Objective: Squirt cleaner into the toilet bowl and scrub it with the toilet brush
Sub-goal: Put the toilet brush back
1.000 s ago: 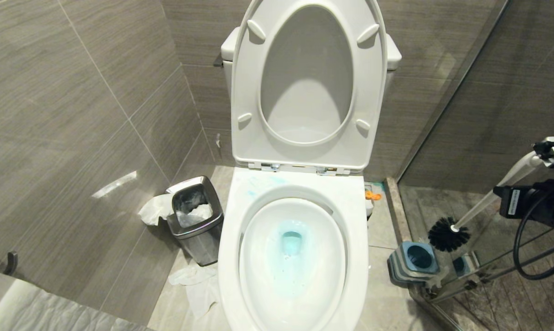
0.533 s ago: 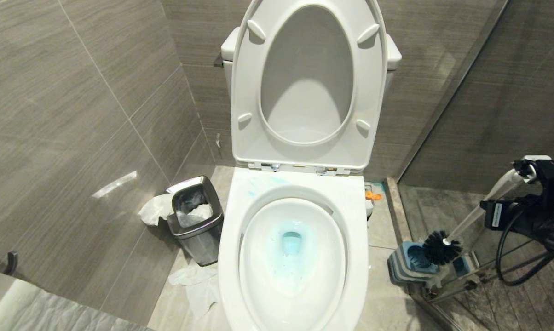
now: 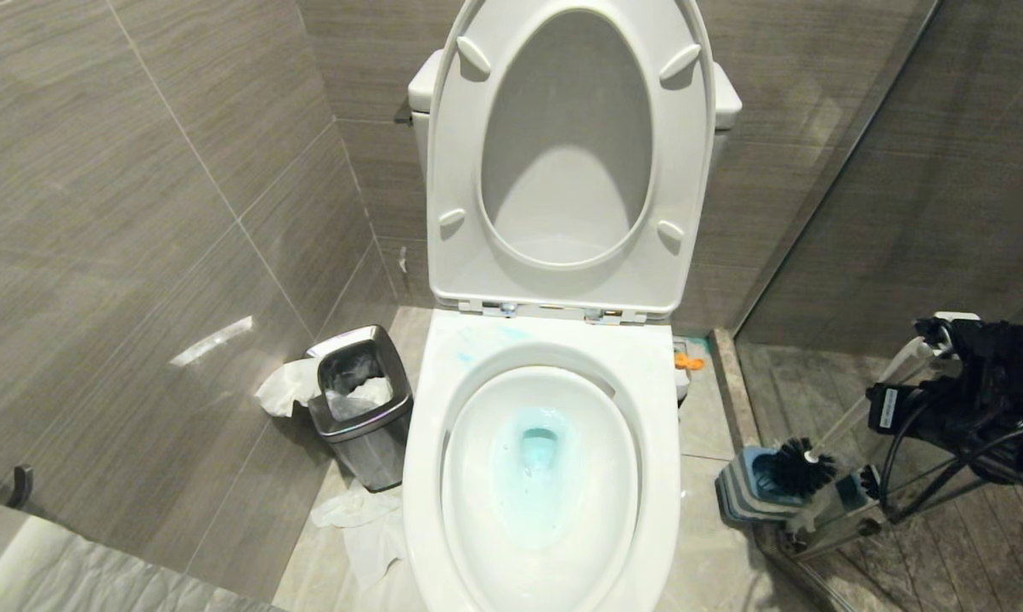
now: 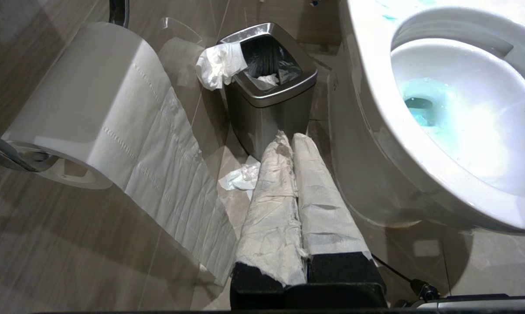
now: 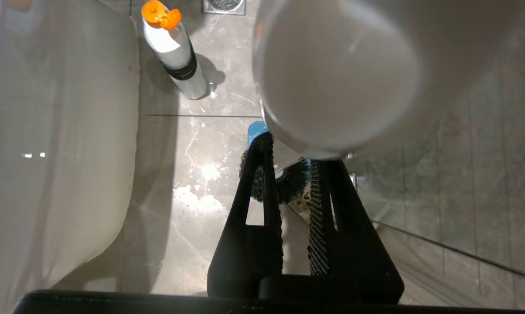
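- Black ribbed fingers of the right gripper point(image 5: 295, 183) pinch the white handle of the toilet brush point(image 3: 868, 404) near its upper end, over the floor to the right of the toilet bowl point(image 3: 664, 476).
- Handle slopes down and toward the bowl; the black bristle head point(image 3: 802, 466) sits at the mouth of the blue-and-grey holder point(image 3: 745, 493), partly inside, beside the glass panel point(image 3: 919, 212).
- Turquoise cleaner point(image 3: 539, 450) tints the water around the drain, with a pale streak on the rim near the hinges.
- Judging by this, squirting and scrubbing look done; the step in hand is returning the brush.
- Next move calls for seating the head straight into the holder, then releasing without tipping it.
- Orange-capped bottle point(image 5: 173, 52) stands on the floor near the bowl's base.
- Left gripper point(image 4: 295, 144), paper-wrapped fingers pressed together, is parked low near the steel bin point(image 4: 269, 87).
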Tool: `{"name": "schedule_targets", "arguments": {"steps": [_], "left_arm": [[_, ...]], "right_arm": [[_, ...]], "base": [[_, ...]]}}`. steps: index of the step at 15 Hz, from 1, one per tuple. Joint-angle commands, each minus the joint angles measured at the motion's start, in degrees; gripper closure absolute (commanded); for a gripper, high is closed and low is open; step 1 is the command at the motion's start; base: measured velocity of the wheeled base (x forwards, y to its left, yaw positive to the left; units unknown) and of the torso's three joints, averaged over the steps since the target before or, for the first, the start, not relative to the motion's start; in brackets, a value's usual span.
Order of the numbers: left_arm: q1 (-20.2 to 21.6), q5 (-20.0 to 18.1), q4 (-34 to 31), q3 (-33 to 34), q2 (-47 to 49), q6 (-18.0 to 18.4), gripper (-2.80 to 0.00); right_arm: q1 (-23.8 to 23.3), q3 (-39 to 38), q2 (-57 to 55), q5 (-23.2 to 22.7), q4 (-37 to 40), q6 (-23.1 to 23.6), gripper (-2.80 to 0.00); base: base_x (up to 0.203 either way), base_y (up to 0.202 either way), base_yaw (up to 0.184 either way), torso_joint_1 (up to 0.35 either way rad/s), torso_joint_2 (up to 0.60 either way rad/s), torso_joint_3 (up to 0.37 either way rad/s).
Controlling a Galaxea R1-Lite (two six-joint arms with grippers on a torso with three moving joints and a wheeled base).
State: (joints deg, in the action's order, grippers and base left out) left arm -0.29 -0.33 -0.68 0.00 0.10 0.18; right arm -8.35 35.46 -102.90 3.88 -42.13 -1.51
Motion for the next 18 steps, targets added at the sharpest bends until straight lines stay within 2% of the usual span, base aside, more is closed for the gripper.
{"name": "schedule_targets", "arguments": {"steps": [1,11,18], "left_arm": [[0.0,0.0,0.0,0.1,0.0,0.0,0.0],[0.0,0.0,0.0,0.1,0.0,0.1,0.0],[0.0,0.0,0.0,0.1,0.0,0.0,0.0]], "right_arm": [[-0.2,0.9,-4.4,0.1,-1.5,0.0,0.0],[-0.7,6.3,-16.9,1.9,-10.2,0.4,0.0],[-0.7,6.9,-22.1,2.1,-10.7,0.3,0.0]], "base": [[0.0,0.0,0.0,0.0,0.0,0.0],[0.0,0.0,0.0,0.0,0.0,0.0],[0.0,0.0,0.0,0.0,0.0,0.0]]}}
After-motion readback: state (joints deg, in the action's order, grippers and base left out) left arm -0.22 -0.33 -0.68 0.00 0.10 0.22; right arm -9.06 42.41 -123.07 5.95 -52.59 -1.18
